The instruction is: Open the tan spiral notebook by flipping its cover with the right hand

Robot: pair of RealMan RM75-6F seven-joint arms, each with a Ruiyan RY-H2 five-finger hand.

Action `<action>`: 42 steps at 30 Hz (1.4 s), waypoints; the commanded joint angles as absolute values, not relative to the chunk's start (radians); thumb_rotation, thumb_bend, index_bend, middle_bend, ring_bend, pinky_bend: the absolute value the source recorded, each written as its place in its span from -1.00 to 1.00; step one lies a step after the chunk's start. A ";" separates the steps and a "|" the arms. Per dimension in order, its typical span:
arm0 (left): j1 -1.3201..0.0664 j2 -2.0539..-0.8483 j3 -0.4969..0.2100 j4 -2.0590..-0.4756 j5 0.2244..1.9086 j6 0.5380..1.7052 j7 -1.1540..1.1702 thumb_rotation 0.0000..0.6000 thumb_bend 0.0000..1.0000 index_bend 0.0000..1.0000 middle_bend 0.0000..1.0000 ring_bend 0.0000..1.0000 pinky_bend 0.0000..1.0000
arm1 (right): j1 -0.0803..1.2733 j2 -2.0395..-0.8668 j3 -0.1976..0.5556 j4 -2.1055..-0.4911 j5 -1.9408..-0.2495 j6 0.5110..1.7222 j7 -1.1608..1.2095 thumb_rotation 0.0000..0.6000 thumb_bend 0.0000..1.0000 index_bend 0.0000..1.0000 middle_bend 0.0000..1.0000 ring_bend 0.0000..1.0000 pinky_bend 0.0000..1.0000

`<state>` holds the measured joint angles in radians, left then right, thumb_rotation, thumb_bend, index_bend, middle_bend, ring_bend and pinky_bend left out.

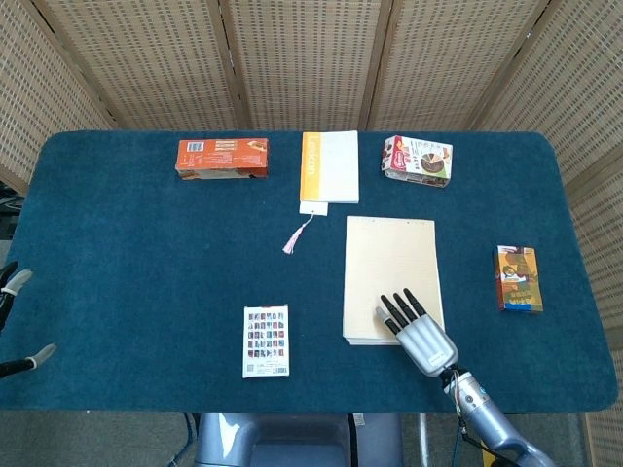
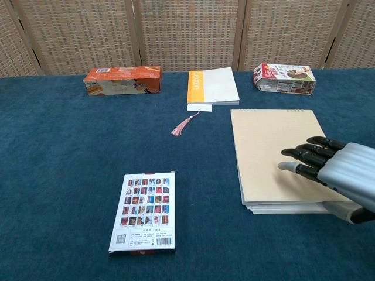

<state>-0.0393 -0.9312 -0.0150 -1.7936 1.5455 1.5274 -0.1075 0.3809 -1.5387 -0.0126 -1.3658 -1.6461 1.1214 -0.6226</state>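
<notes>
— Where the right hand (image 1: 421,331) is seen at the lower right of the head view, how is it held?

— It is laid flat, fingers (image 2: 304,157) extended and slightly spread, on the near part of the tan spiral notebook (image 1: 391,277); nothing is grasped. The cover is closed.

— And around it?

— A card pack (image 1: 266,341) is seen lower left, a white-and-orange book (image 1: 329,166) upper centre, an orange box (image 1: 222,158) upper left.
</notes>
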 commanded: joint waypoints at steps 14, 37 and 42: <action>-0.044 -0.929 -0.018 -1.793 1.535 1.518 -0.113 1.00 -1.00 -1.00 -1.00 -1.00 -1.00 | 0.414 -1.647 0.078 -1.243 -1.602 1.196 -0.609 1.00 -0.02 -1.00 -1.00 -1.00 -1.00; -0.049 -0.938 -0.022 -1.805 1.522 1.506 -0.076 1.00 -1.00 -1.00 -1.00 -1.00 -1.00 | 0.492 -1.689 0.162 -1.194 -1.468 1.125 -0.623 1.00 -0.07 -1.00 -1.00 -1.00 -1.00; -0.052 -0.937 -0.024 -1.805 1.518 1.502 -0.079 1.00 -1.00 -1.00 -1.00 -1.00 -1.00 | 0.507 -1.688 0.171 -1.212 -1.433 1.103 -0.656 1.00 -0.07 -1.00 -1.00 -1.00 -1.00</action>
<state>-0.0515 -0.9366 -0.0237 -1.8045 1.5177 1.5026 -0.0785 0.5034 -1.6879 0.1683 -1.2079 -1.4374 1.1068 -0.6513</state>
